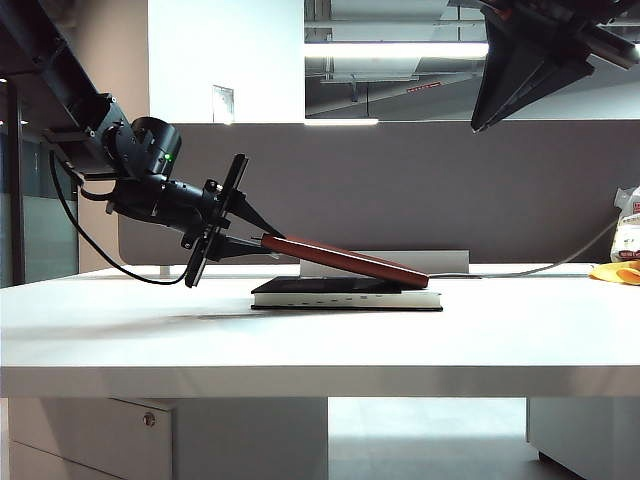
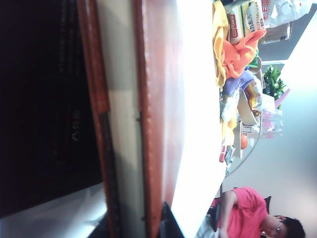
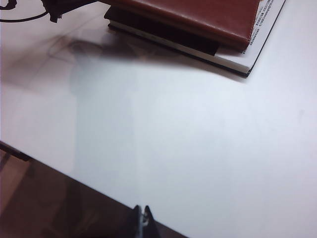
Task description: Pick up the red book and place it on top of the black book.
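Note:
The red book [image 1: 345, 260] slants down to the right. Its right end rests on the black book [image 1: 345, 295], which lies flat on the white table [image 1: 300, 340]; its left end is raised off it. My left gripper [image 1: 258, 240] is shut on that raised end. In the left wrist view the gripper [image 2: 136, 225] has one finger on each cover of the red book [image 2: 158, 99], with the black book [image 2: 49, 99] beside it. My right gripper [image 1: 478, 125] hangs high at the upper right, shut and empty [image 3: 142, 212]. It looks down on the red book [image 3: 198, 15] and black book [image 3: 237, 62].
A grey partition [image 1: 400, 190] runs behind the table. A yellow-orange cloth [image 1: 615, 272] and a packet [image 1: 628, 225] lie at the far right edge. A white box [image 1: 445, 262] stands just behind the books. A person in pink [image 2: 247, 213] sits beyond the table.

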